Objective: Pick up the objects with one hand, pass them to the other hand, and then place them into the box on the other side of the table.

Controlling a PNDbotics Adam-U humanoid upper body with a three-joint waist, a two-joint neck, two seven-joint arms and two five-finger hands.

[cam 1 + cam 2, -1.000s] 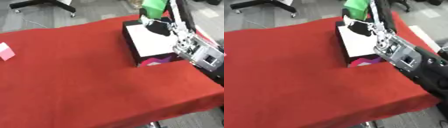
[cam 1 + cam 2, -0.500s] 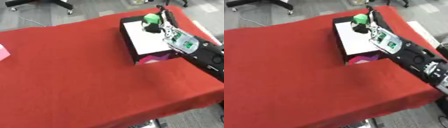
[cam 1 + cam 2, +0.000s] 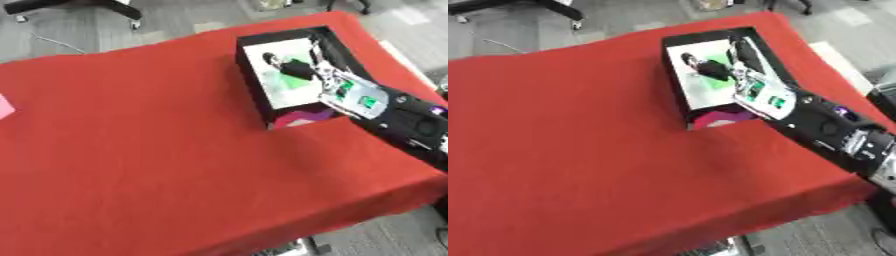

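A black box [image 3: 253,84] with a white floor stands at the table's far right. My right hand [image 3: 325,75] reaches into it from the lower right, the forearm [image 3: 394,115] lying over the box's near corner. Its fingers are open over a green object [image 3: 296,76], which sits low inside the box against the white floor. My left hand shows in no view.
A red cloth [image 3: 149,150] covers the table. A small pink thing [image 3: 4,106] lies at the left edge. Chair legs [image 3: 105,6] and grey floor lie beyond the far edge; the table's right edge runs close behind the box.
My right hand has come down with the green object from above the box to inside it. The camera has barely moved, so the whole picture has shifted only slightly.
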